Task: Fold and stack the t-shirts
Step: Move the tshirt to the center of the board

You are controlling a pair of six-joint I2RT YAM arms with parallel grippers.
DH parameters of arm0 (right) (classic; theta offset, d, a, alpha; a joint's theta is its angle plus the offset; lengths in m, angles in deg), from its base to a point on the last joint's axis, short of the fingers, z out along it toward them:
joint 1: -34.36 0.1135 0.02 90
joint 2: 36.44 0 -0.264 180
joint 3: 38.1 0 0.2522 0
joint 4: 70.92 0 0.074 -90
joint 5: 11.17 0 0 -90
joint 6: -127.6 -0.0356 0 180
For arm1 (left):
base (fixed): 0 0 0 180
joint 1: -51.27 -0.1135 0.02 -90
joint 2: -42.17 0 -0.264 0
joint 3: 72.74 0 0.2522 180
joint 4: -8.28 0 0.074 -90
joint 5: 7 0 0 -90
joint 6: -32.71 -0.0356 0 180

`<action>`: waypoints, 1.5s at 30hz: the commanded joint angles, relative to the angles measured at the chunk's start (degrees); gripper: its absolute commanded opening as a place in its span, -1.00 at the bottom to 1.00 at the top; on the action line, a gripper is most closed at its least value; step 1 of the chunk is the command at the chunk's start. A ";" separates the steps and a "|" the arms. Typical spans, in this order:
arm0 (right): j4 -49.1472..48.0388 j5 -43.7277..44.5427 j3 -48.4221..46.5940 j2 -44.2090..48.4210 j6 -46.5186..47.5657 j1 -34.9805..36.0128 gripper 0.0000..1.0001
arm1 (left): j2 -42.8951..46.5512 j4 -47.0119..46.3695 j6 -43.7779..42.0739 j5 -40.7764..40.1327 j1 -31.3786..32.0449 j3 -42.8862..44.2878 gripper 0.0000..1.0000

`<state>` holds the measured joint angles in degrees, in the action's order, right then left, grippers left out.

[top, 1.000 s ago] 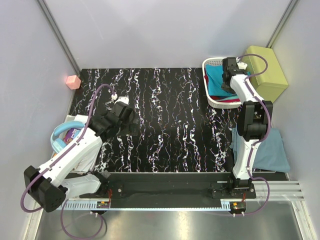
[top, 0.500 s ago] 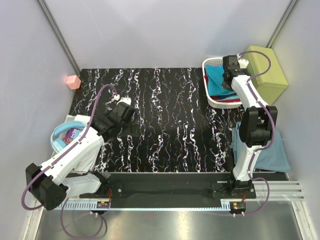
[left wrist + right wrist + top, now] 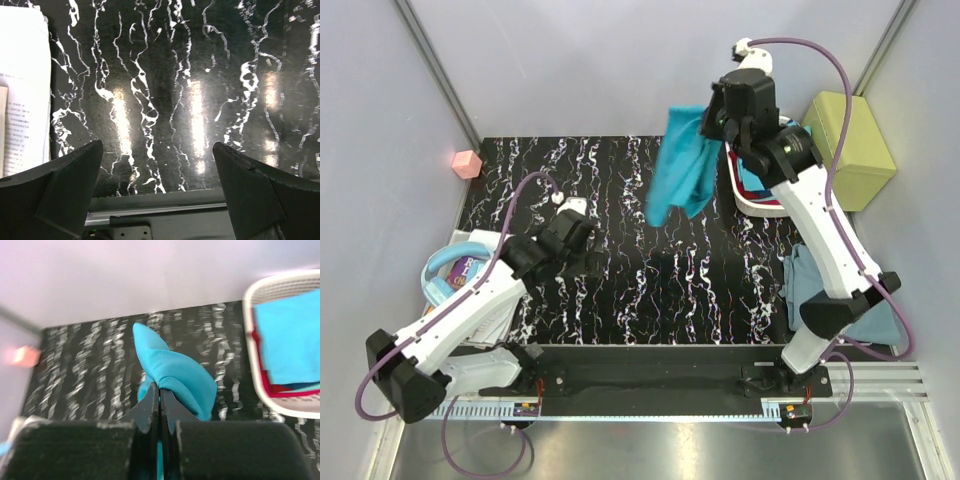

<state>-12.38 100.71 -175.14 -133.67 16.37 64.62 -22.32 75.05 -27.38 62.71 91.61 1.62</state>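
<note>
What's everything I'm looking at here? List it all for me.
teal shirt: one, teal, hanging from the right pincer above the table
basket: one, white, far right of the table
blue shirt: one, bright blue, on top in the basket
red shirt: one, red, under the blue one
grey-blue shirt: one, right table edge
box: one, yellow-green, beside the basket
cube: one, pink, far left corner
headphones: one pair, light blue, left edge
table: one, black, white-veined
left pincer: black, open, empty
right pincer: black, shut on the teal shirt
</note>
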 commanded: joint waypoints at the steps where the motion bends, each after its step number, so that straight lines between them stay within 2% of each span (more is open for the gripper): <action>1: 1.98 -2.47 -1.35 2.57 -0.47 6.56 -1.00 | 3.93 -1.34 2.08 -2.29 0.53 -0.13 0.97; 4: 3.56 -2.99 0.32 2.22 -2.14 7.97 -1.00 | 5.16 -1.16 2.78 -3.43 0.62 -0.31 0.97; 10: 0.06 -5.89 16.02 3.89 -5.04 8.94 -1.00 | 6.04 -0.10 4.54 -4.31 0.62 -0.22 0.97; 16: -1.71 -5.46 25.54 3.28 -5.40 9.29 -1.00 | 4.47 -0.02 5.07 -4.58 0.62 0.05 0.97; 24: -1.71 -2.38 24.59 -0.41 -2.24 9.20 -0.97 | 1.04 -1.68 5.95 -5.55 0.97 0.14 0.97; 26: 0.22 -1.24 20.99 -3.12 -1.71 9.20 -0.48 | -0.54 -2.74 5.77 -5.02 1.23 -0.22 0.97; 27: 1.01 -0.63 19.59 -4.10 -1.10 9.20 -0.14 | -1.07 -4.31 5.51 -4.58 1.41 -0.30 0.98; 29: 2.77 2.17 15.63 -6.29 -0.83 9.20 0.12 | -2.66 -6.77 4.98 -3.53 1.85 -0.39 0.98; 30: 3.21 3.32 14.49 -6.83 -0.30 9.11 0.35 | -3.27 -7.83 4.63 -3.26 2.11 -0.39 0.98; 32: 3.92 6.58 12.20 -7.18 0.05 9.20 0.46 | -5.29 -9.24 4.19 -2.12 2.46 0.13 0.98; 36: 4.27 9.92 12.27 -4.91 0.14 9.20 0.51 | -8.80 -13.98 2.35 -0.10 3.25 0.57 0.98; 45: 5.76 9.22 24.74 6.17 -5.03 9.20 0.51 | -16.97 -22.16 -1.96 6.40 13.71 2.24 0.94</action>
<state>-7.73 108.32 -155.01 -134.59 14.77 73.43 -36.26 59.69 -26.79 64.65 101.59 1.42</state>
